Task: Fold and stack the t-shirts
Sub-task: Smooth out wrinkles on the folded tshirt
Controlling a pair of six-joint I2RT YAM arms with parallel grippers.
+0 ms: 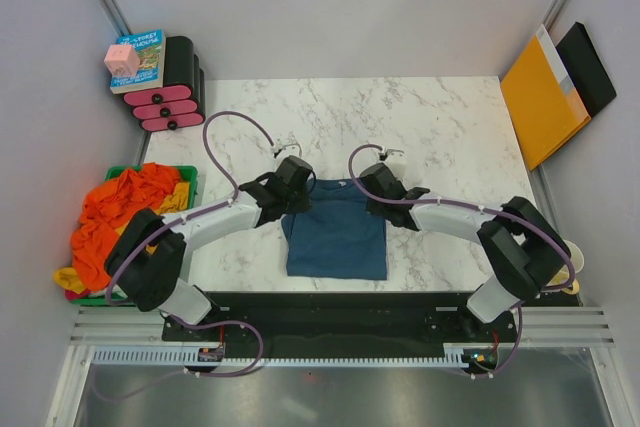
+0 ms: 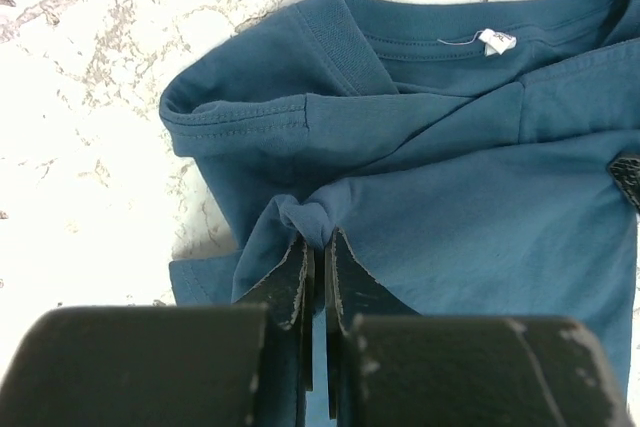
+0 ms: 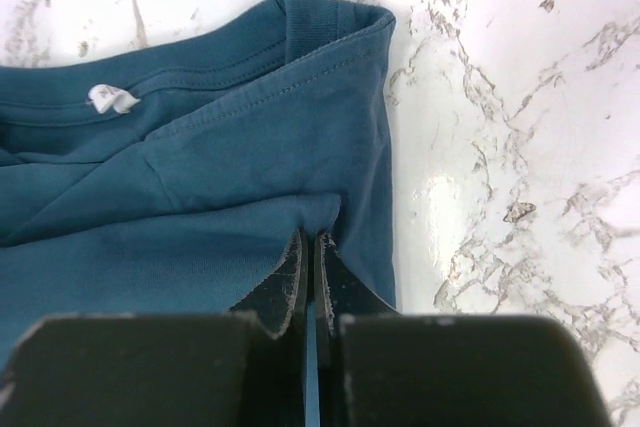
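Note:
The dark teal-blue t-shirt (image 1: 335,232) lies partly folded on the marble table near its front edge, between the two arms. My left gripper (image 1: 297,190) is shut on a bunched fold of the shirt's left side (image 2: 310,217). My right gripper (image 1: 372,190) is shut on a fold at the shirt's right edge (image 3: 320,209). The collar and its white label show in the left wrist view (image 2: 497,41) and the right wrist view (image 3: 110,99). Orange and mustard yellow t-shirts (image 1: 115,217) lie heaped in a green bin at the left.
The green bin (image 1: 185,175) sits on the table, at its left edge. Pink-and-black drawers (image 1: 172,97) with a book and pink cube (image 1: 123,59) stand at the back left. Orange and black folders (image 1: 555,92) lean at the back right. Bare marble (image 1: 400,127) lies behind the shirt.

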